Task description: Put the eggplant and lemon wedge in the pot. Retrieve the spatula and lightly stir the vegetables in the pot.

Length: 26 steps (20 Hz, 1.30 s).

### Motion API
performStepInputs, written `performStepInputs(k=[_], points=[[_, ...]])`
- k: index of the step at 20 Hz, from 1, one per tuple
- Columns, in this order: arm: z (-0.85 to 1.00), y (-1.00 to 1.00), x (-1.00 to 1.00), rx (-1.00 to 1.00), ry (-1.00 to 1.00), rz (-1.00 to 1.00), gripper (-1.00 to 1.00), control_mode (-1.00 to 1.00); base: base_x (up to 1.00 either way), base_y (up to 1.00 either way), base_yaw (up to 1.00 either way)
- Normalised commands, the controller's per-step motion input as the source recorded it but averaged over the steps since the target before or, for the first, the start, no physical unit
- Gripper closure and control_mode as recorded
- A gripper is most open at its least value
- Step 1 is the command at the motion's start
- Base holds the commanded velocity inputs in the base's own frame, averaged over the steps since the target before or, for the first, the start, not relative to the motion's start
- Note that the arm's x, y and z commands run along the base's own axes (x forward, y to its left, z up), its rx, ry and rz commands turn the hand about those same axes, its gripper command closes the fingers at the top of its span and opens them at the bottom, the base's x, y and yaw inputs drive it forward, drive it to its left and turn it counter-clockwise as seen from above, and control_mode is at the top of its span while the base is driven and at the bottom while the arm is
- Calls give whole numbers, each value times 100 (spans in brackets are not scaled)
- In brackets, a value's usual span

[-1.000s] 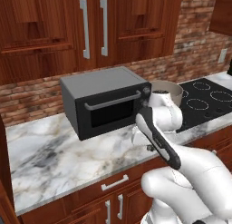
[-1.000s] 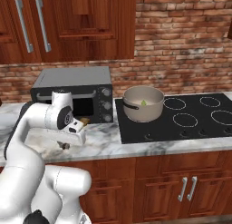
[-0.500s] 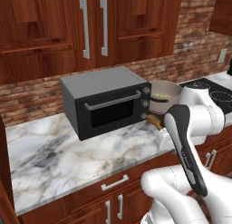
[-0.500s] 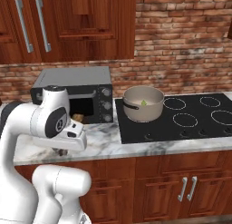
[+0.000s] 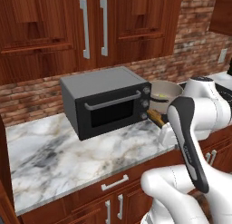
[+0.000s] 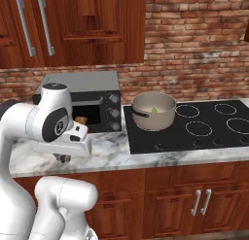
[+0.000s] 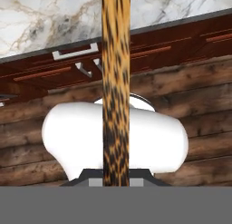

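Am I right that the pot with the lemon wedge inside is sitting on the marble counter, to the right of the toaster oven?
Not quite. The pot, with the lemon wedge inside, stands on the black cooktop, not the marble counter. It is indeed to the right of the toaster oven, as the right base view shows.

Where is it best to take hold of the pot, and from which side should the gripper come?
Probably at the dark side handle of the pot. The handle sticks out from the wall on the side toward the toaster oven, so come in from that side, low over the cooktop. The straight round wall looks too wide for the jaws.
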Motion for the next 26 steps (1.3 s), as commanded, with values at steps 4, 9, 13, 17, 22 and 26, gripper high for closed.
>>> performStepInputs(k=[4,9,13,17,22,26], points=[[0,0,0,0,0,0,100,-100,0,0,0],[0,0,0,0,0,0,100,100,-14,-8,0],[0,0,0,0,0,0,100,100,-85,-67,-13],[0,0,0,0,0,0,100,100,-23,-76,-9],[0,0,0,0,0,0,100,100,10,-97,1],[0,0,0,0,0,0,100,100,7,-100,11]])
